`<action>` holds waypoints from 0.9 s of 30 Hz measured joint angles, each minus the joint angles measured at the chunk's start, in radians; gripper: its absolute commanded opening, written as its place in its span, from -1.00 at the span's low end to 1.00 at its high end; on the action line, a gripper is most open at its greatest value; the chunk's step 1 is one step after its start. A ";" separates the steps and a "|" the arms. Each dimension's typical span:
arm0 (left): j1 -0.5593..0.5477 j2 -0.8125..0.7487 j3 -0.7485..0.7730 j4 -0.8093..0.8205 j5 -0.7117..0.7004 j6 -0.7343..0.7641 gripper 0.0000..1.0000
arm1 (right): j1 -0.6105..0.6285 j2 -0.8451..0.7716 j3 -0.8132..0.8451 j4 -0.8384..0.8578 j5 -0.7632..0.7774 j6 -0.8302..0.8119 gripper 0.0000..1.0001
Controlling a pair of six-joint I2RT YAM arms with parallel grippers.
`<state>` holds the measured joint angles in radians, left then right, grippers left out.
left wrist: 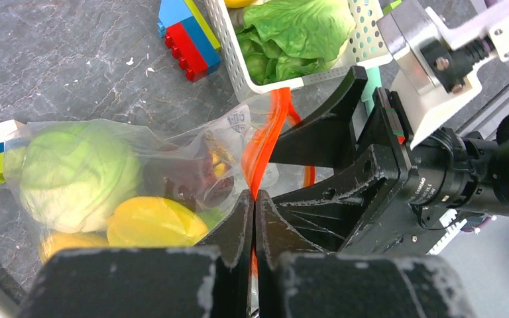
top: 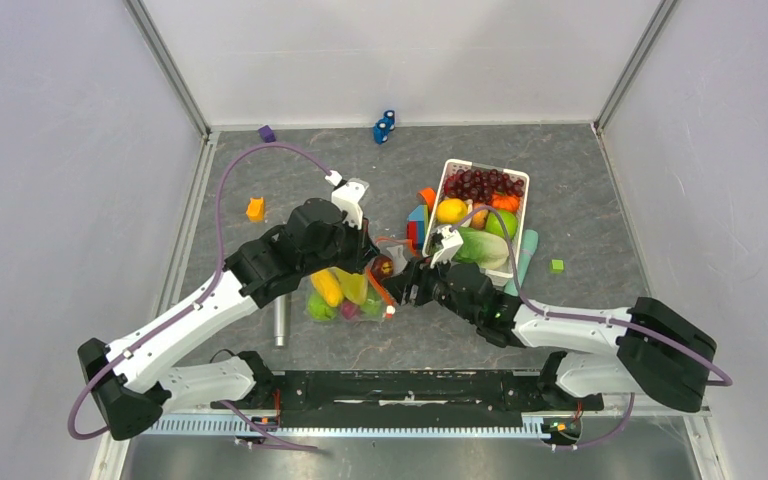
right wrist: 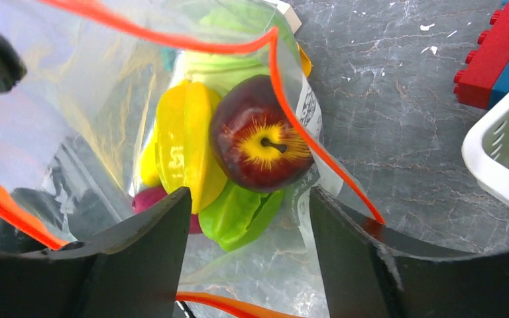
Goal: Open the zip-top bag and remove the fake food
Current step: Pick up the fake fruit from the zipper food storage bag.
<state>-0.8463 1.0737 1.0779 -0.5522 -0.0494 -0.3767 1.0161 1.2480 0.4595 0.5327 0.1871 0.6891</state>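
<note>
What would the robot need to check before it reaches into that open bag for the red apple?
1. Hold of the left gripper on the zipper strip: ok, its fingers are shut with the orange strip between them.
2. Mouth of the zip-top bag open: ok, the strip loops wide in the right wrist view.
3. Opening of the right gripper: ok, its fingers are spread.
4. Way to the red apple: ok, it lies on top, in line with the gap between those fingers.
5. Both right fingers inside the rim: cannot tell.
6. Room beside the white basket: ok, it stands apart to the side.
</note>
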 measured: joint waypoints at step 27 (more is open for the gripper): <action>0.000 -0.007 -0.055 0.010 0.026 -0.010 -0.96 | -0.050 0.106 0.061 0.087 -0.114 0.236 0.14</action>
<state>-0.8467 1.0668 1.0233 -0.5423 -0.0235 -0.3866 0.9657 1.3540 0.5201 0.6193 0.0727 0.9253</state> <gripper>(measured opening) 0.036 0.541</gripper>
